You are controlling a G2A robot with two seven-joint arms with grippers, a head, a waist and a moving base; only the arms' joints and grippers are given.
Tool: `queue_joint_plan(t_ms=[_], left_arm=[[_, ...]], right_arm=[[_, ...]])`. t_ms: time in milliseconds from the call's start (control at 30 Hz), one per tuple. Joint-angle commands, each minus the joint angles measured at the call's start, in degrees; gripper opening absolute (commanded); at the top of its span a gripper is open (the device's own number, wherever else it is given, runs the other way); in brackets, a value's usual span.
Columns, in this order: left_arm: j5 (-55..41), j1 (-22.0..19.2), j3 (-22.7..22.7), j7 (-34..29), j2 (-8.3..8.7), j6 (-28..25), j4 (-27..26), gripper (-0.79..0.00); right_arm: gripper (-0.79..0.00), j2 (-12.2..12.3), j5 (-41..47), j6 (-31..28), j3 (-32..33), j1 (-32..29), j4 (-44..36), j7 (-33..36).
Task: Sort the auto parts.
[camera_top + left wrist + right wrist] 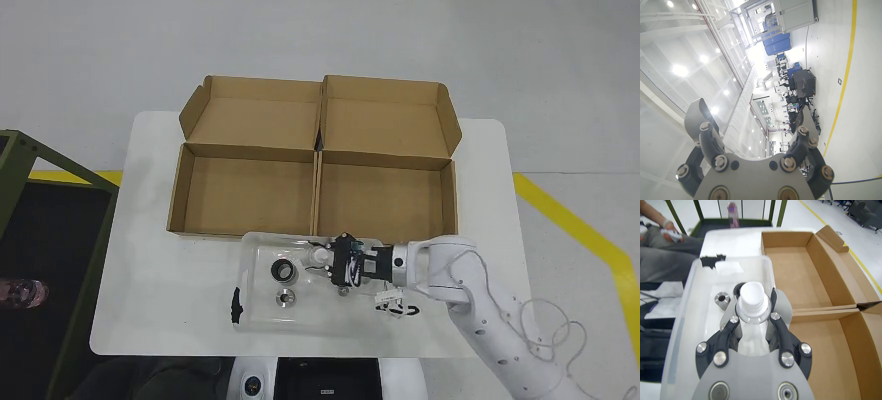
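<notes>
Auto parts: none sorted yet, all of them are in the clear bin (256,316) at the near edge of the counter (150,250). Left gripper (750,109) points across the room, tilted slightly up, jaws spread, nothing in them. In the bin, left to right: a black ring part (285,270) with a slotted metal collet (287,297) just beside it on the near side, both loose on the bin floor. Next is a clear part with a white cap (751,294), clamped in the right gripper (753,308), jaws closed on its neck. Can't tell if it's off the bin floor. A small metal part is lying below the gripper. Behind the bin, the left cardboard box (240,195) and the right cardboard box (385,200) stand side by side, touching, lids folded back, no part in either. My read: first pick is in hand, zero placed. Left to do: carry this one to a box, then the ring, the collet and the small metal part. Which box takes which part isn't marked anywhere I can see.
</notes>
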Motion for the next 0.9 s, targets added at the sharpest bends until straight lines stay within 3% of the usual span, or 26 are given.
queue_joint_plan(t_ms=[0, 267, 867], left_arm=[[0.0, 0.0, 0.0, 0.0, 0.0, 0.0, 0.0, 0.0], [0.0, 0.0, 0.0, 0.0, 0.0, 0.0, 0.0, 0.0], [0.0, 0.0, 0.0, 0.0, 0.0, 0.0, 0.0, 0.0]], right_arm=[[-0.785, -0.05, 2.49, 0.49, 0.26, -0.05, -0.06, -1.73], [-0.785, -0.07, 8.57, 2.0, 1.83, 0.34, -1.42, -5.34], [-0.785, 0.75, 13.1, 1.58, 7.74, 2.14, -1.79, -6.92]])
